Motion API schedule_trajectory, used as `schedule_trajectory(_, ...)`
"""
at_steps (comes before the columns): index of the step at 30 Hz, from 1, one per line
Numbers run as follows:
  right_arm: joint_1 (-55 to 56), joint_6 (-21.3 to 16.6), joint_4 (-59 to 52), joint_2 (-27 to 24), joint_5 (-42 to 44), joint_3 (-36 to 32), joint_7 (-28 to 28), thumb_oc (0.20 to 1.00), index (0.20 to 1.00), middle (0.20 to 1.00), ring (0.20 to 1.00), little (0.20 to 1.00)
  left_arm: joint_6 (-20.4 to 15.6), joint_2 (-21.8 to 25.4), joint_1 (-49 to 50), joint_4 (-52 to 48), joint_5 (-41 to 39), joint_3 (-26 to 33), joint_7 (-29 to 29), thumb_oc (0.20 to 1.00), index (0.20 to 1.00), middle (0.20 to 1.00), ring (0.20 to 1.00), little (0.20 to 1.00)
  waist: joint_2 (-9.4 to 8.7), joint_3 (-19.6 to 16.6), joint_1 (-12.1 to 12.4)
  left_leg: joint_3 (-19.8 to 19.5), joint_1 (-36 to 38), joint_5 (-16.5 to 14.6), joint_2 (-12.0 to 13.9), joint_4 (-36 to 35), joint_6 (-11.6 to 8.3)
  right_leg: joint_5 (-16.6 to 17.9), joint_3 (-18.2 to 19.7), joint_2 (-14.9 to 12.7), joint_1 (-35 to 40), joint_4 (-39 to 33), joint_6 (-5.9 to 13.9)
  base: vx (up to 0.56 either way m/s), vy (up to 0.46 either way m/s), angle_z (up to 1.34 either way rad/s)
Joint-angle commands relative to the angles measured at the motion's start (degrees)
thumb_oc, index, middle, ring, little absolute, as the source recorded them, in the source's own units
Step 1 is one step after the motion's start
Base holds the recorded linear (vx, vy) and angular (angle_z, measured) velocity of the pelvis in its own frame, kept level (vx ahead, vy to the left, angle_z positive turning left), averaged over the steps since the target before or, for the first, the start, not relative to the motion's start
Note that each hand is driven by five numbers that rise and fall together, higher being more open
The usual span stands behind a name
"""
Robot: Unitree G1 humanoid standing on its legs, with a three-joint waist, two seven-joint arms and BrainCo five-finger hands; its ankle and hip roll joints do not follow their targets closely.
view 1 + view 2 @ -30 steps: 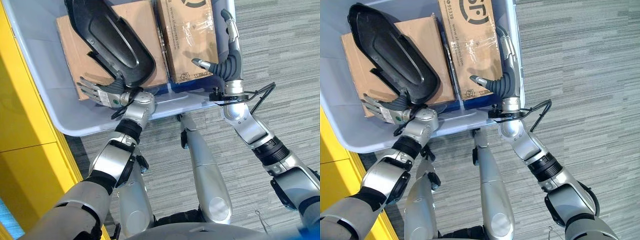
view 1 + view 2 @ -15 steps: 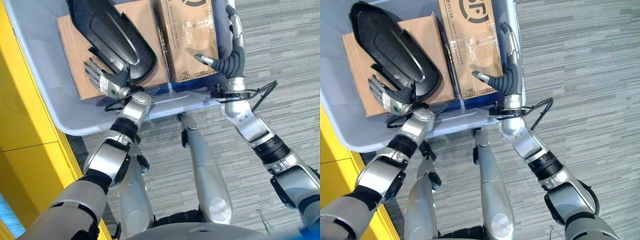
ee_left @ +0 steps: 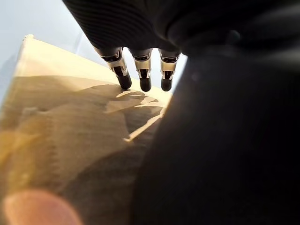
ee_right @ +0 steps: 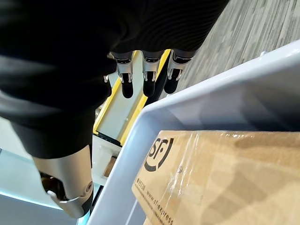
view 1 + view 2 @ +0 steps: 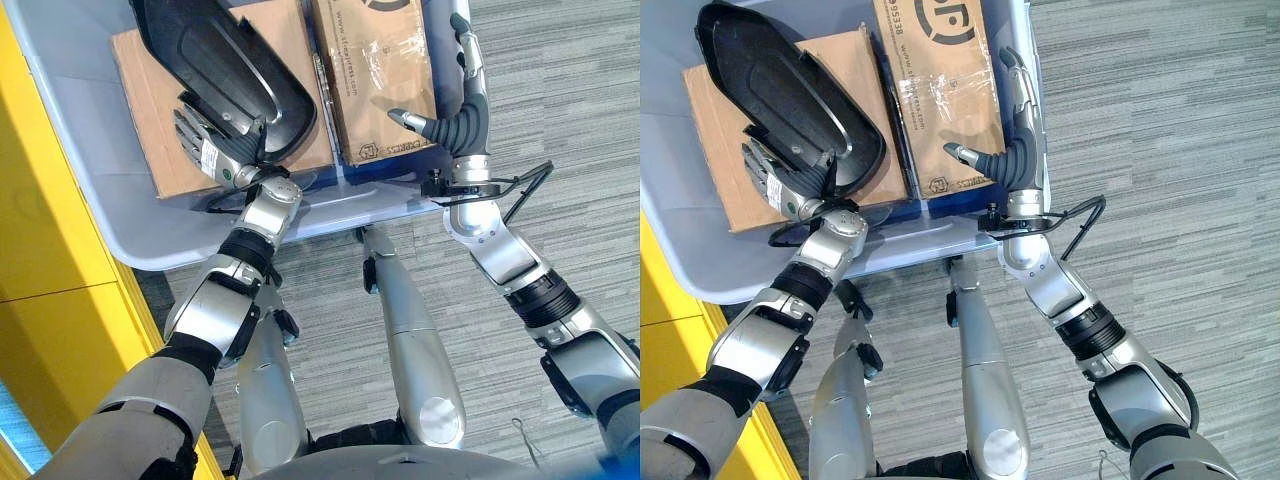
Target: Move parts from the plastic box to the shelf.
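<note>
Left hand (image 5: 215, 155) now further under the black part (image 5: 225, 75) than a second ago, fingers straight on the cardboard box (image 5: 150, 120), right hand (image 5: 462, 105) unmoved over plastic box (image 5: 80, 190), fingers straight, holding nothing

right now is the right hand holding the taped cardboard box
No, the right hand hangs over the taped cardboard box with fingers straight and thumb spread, gripping nothing.

The plastic box (image 5: 95, 215) sits on the floor (image 5: 560, 110). In it, 2 cardboard boxes lie side by side: the left one (image 5: 150, 110) carries the part (image 5: 225, 65) on top, and the right one (image 5: 375, 75) sits just beside the box's right wall. A shelf (image 5: 40, 260) stands left of the plastic box.
</note>
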Motion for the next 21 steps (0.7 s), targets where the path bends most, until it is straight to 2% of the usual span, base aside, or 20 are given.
schedule_trajectory(1,0.43,-0.61,-2.52,1.29,1.6,-2.77,1.07,1.0,1.0,1.0,1.0,1.0,3.01,-0.74,1.11,4.48,-5.15,1.69,-9.27,1.0,1.0,1.0,1.0,1.0,-3.31,-1.71,-1.85,-3.72,-6.12,-0.52,3.82,5.42,-3.39,-1.15,-3.29,0.31,5.31,-3.46,2.42,0.0,0.0,0.0)
schedule_trajectory(7,0.16,0.33,-3.42,0.85,1.51,-3.48,1.89,1.0,1.0,1.0,1.0,1.0,4.23,-2.02,2.83,6.17,-11.01,1.91,-16.05,1.0,1.0,1.0,1.0,1.0,-2.77,-1.71,-2.0,-3.38,-6.41,0.03,3.8,5.26,-3.51,-1.22,-3.16,0.16,4.35,-2.94,2.33,0.0,0.006,-0.01)
schedule_trajectory(10,-0.28,0.8,-3.67,0.53,1.62,-4.03,2.34,1.0,1.0,1.0,1.0,1.0,2.08,-2.64,3.68,7.54,-14.71,2.64,-17.39,1.0,1.0,1.0,1.0,1.0,-2.5,-1.71,-2.1,-3.17,-6.53,0.3,3.83,5.33,-3.61,-1.35,-3.09,0.1,4.1,-2.81,2.21,0.0,0.0,0.0)
schedule_trajectory(12,-0.61,1.36,-4.17,0.03,2.24,-4.15,2.31,1.0,1.0,1.0,1.0,1.0,-1.21,-3.28,4.21,7.99,-17.81,3.4,-19.83,1.0,1.0,1.0,1.0,1.0,-2.26,-1.71,-2.23,-2.98,-6.64,0.49,3.86,5.5,-3.69,-1.62,-2.86,0.1,3.75,-2.53,2.08,0.0,0.0,0.0)
schedule_trajectory(19,-0.31,1.95,-5.42,-0.31,2.05,-5.03,2.21,1.0,1.0,1.0,1.0,1.0,-4.83,-5.45,5.75,6.34,-19.96,3.61,-20.43,1.0,1.0,1.0,1.0,1.0,-1.66,-1.71,-2.42,-2.72,-7.83,0.55,3.5,5.74,-3.68,-1.76,-2.57,0.2,2.35,-2.26,1.84,0.01,-0.005,-0.03)
schedule_trajectory(21,-0.68,1.94,-5.18,-0.42,2.21,-4.96,1.67,1.0,1.0,1.0,1.0,1.0,-6.33,-5.71,5.99,6.27,-19.73,3.8,-21.73,0.2,0.2,0.2,0.2,0.2,-1.58,-1.71,-2.4,-2.56,-7.85,0.49,3.54,5.65,-3.64,-1.86,-2.52,0.15,2.19,-2.24,1.78,0.0,0.0,0.0)
